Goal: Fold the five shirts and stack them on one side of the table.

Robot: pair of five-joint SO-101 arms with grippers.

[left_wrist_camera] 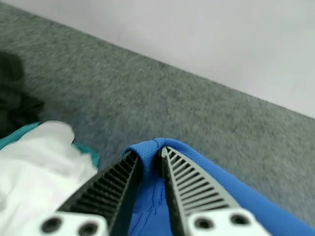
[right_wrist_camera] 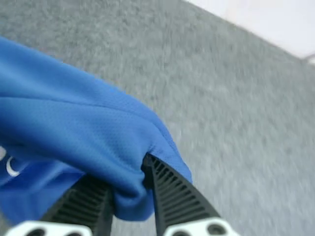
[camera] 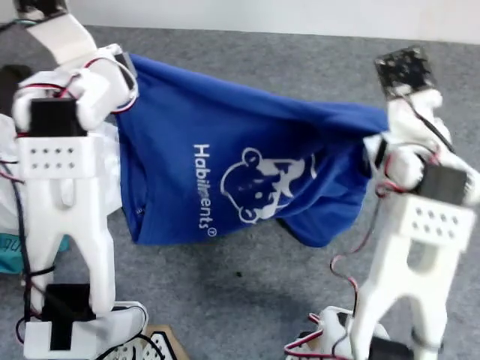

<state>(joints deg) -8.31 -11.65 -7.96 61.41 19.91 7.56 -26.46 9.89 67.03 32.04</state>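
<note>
The left pincer [left_wrist_camera: 149,154] and right pincer [right_wrist_camera: 127,173] each gripped an edge of the blue shirt [camera: 225,165] stretched over the tabletop [camera: 255,300].

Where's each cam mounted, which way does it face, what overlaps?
High view: fixed above, looking down over the grey carpeted table; both white arms show, holding the blue printed shirt.
Left wrist view: on the left arm, along the left gripper, shut on the shirt.
Right wrist view: on the right arm, along the right gripper, shut on the shirt.
All three share the shirt and table.
</note>
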